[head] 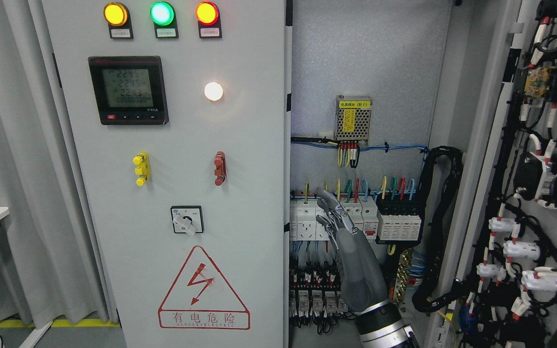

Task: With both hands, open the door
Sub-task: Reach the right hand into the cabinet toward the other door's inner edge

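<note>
Grey metal made up the cabinet, and its right door (pixel 525 193) already stood swung wide at the picture's right, wired components showing on its inner face. The left door (pixel 172 169) remained closed, carrying 4 indicator lamps (pixel 161 13), a digital meter (pixel 128 90) and a rotary switch (pixel 186 220). Only the right hand (pixel 341 232) was visible, its arm rising from the bottom edge right of centre. The fingers were extended and loosely spread, gripping nothing, and hovered in front of the breaker row (pixel 351 217); whether they touched it was hard to judge. The left hand was out of view. To finish well, the hand should probably clear the live wiring and push only on the door's edge, keeping the fingers away from terminals.
</note>
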{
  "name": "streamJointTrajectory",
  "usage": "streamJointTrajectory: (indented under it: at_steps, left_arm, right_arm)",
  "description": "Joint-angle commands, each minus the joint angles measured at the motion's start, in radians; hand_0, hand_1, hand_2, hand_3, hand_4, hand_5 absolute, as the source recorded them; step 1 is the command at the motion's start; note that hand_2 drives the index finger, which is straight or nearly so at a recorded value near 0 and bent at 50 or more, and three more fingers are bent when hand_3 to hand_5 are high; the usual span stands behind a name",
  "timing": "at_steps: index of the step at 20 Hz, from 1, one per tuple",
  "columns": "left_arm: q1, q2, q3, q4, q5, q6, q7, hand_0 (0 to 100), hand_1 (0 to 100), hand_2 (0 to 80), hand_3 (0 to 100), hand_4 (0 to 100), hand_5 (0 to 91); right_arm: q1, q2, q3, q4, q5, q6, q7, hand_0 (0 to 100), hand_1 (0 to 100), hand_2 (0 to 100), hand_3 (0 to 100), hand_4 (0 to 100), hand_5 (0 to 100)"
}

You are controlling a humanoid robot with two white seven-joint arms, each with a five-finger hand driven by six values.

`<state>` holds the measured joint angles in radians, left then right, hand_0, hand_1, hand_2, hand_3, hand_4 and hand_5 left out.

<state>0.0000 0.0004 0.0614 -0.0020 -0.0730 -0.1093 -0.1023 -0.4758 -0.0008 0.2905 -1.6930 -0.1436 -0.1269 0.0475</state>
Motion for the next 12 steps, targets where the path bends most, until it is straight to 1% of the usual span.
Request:
streamJointTrajectory:
  at_steps: [1,6,7,9,12]
  left_arm:
    - [-0.020,0.015,0.000,0.010,-0.016,0.000,0.000,30,0,2.7,3,4,0.0]
    - [-0.020,0.016,0.001,0.010,-0.014,-0.003,-0.002,30,0,2.7,3,4,0.0]
    - [-0.020,0.016,0.001,0.008,-0.014,-0.003,-0.002,30,0,2.7,3,4,0.0]
    - [-0.020,0.016,0.003,0.008,-0.014,-0.004,-0.002,30,0,2.7,3,4,0.0]
    - [-0.020,0.016,0.003,0.008,-0.014,-0.007,-0.002,30,0,2.7,3,4,0.0]
  right_arm:
    - [-0.105,0.001,-0.005,0.173,-0.077,0.001,0.000,22,0,0,0,0,0]
    - [-0.205,0.001,-0.005,0.288,-0.093,0.003,0.000,22,0,0,0,0,0]
    - [-0.224,0.001,-0.004,0.308,-0.125,0.015,0.000,22,0,0,0,0,0]
    - [-0.253,0.001,-0.001,0.329,-0.180,0.064,0.000,22,0,0,0,0,0]
    - [-0.276,0.001,0.004,0.334,-0.189,0.081,0.006,22,0,0,0,0,0]
